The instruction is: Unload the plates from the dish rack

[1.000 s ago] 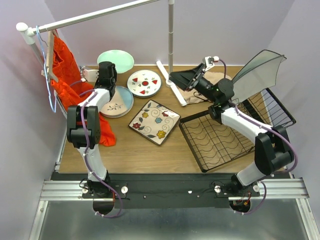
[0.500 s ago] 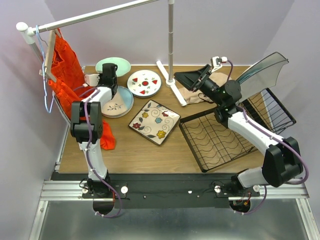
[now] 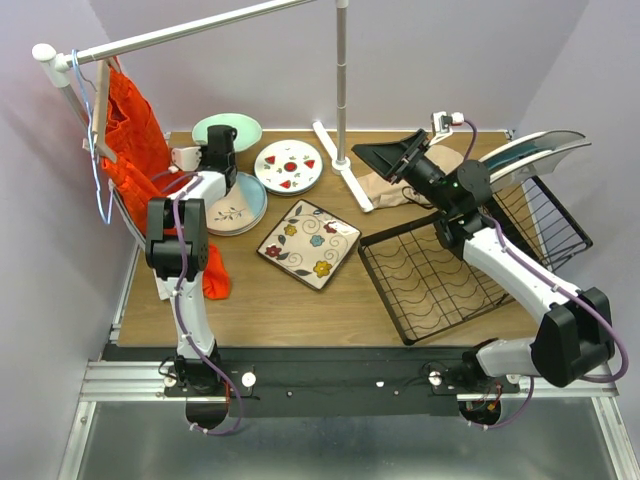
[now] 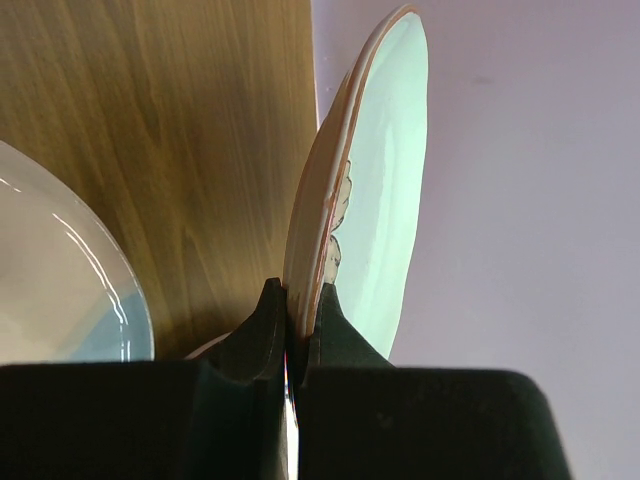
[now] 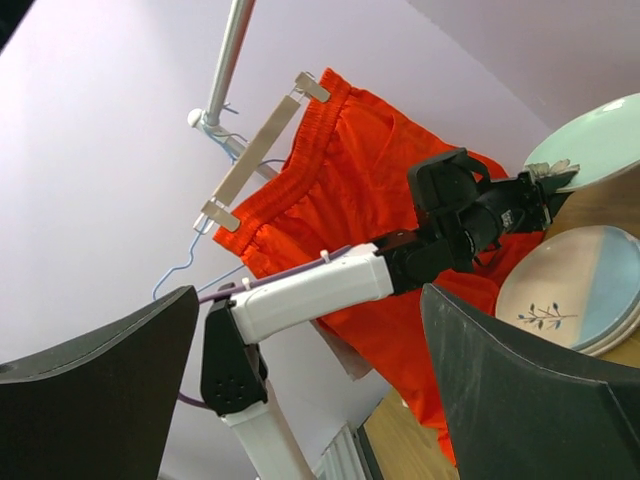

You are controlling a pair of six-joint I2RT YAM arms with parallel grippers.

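Bright, even, diffuse overhead light, faint soft shadows on the counter (image 3: 290, 300), sheen on the pale green plate (image 4: 390, 150), left hand (image 4: 297, 290) near-black and blurred, top view sharp

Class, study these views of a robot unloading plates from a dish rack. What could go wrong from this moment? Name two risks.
1. The left gripper pinches only the rim of the pale green plate, which is held tilted near the back of the table. It could slip or pivot and chip.
2. The teal plate leans in the dish rack close beside the right arm. The right gripper is open and empty, so a swing might knock the plate over.
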